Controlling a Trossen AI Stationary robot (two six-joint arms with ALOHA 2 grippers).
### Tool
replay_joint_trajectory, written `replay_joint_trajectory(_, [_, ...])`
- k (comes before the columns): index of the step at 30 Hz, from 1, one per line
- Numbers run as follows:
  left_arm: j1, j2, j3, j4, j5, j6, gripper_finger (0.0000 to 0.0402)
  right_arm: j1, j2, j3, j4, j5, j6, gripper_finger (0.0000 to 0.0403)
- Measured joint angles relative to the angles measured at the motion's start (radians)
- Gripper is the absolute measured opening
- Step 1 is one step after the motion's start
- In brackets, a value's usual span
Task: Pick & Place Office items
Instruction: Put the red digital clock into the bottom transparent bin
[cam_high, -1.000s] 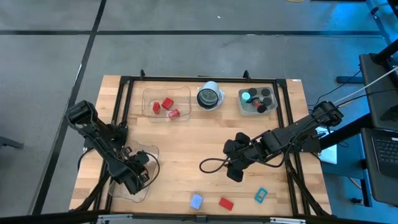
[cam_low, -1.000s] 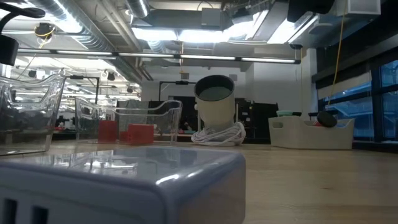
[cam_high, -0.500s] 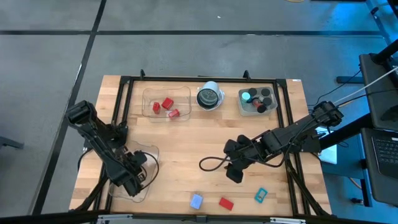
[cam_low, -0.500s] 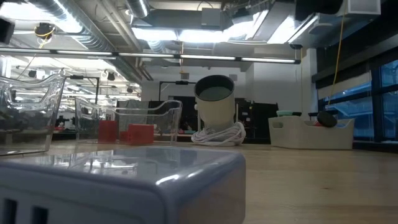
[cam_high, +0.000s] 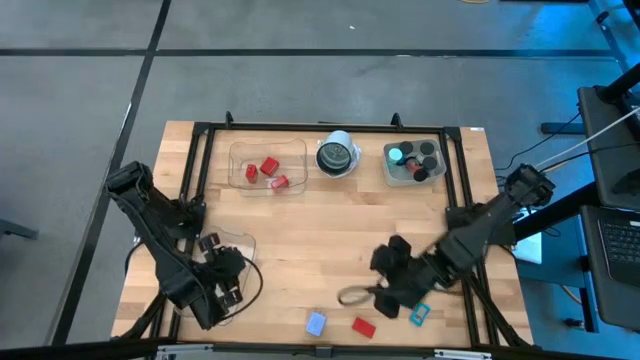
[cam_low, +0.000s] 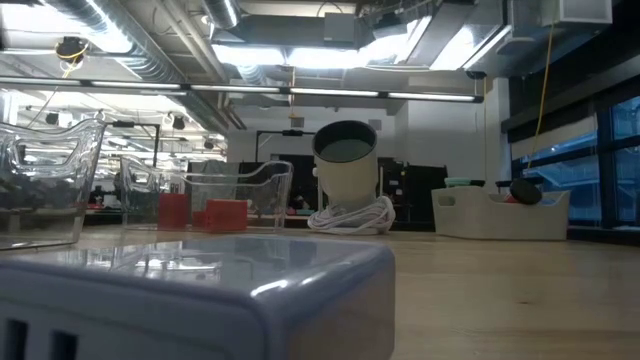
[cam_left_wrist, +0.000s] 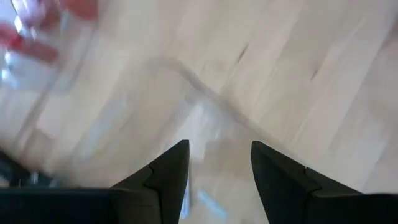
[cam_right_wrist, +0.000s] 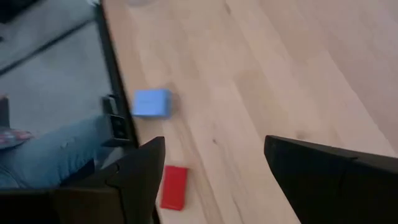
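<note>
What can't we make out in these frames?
- Teal item, high view: partly covered by the right gripper; no contact visible.
- Clear tray, left wrist view: motion blur smears its edges and contents.
- Both arms, low view: out of frame; pale block fills the foreground.

Along counter (cam_high: 300, 230) far edge: tray (cam_high: 240, 165) holding three blocks (cam_high: 269, 167), cup (cam_high: 337, 156), bin (cam_high: 398, 174) of pieces. Near edge: rectangle (cam_high: 316, 323), block (cam_high: 364, 327), frame (cam_high: 418, 314), left to right.
</note>
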Motion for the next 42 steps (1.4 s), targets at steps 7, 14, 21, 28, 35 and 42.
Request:
replay_joint_trajectory(7, [0.0, 0.0, 0.071, 0.005, -0.171, 0.076, 0.0169, 0.144, 0.087, 0.0, 0.087, 0.157, 0.045, 0.0281])
replay_joint_trajectory(14, [0.001, 0.0, 0.076, 0.006, -0.214, 0.095, 0.0169, 0.194, 0.237, -0.001, 0.178, 0.124, 0.177, 0.0325])
replay_joint_trajectory(21, [0.005, 0.0, 0.076, 0.005, -0.213, 0.095, 0.0169, 0.2, 0.352, -0.001, 0.232, 0.017, 0.138, 0.0367])
replay_joint_trajectory(28, [0.005, 0.0, 0.076, 0.005, -0.213, 0.12, 0.0169, 0.223, 0.468, 0.0, 0.253, 0.023, -0.007, 0.0359])
replay_joint_trajectory(35, [0.005, 0.0, 0.076, 0.008, -0.212, 0.12, 0.0169, 0.223, 0.536, 0.0, 0.26, 0.024, 0.049, 0.0355])
replay_joint_trajectory(42, [0.005, 0.0, 0.076, 0.008, -0.21, 0.12, 0.0169, 0.224, 0.551, 0.0, 0.254, 0.071, 0.012, 0.034])
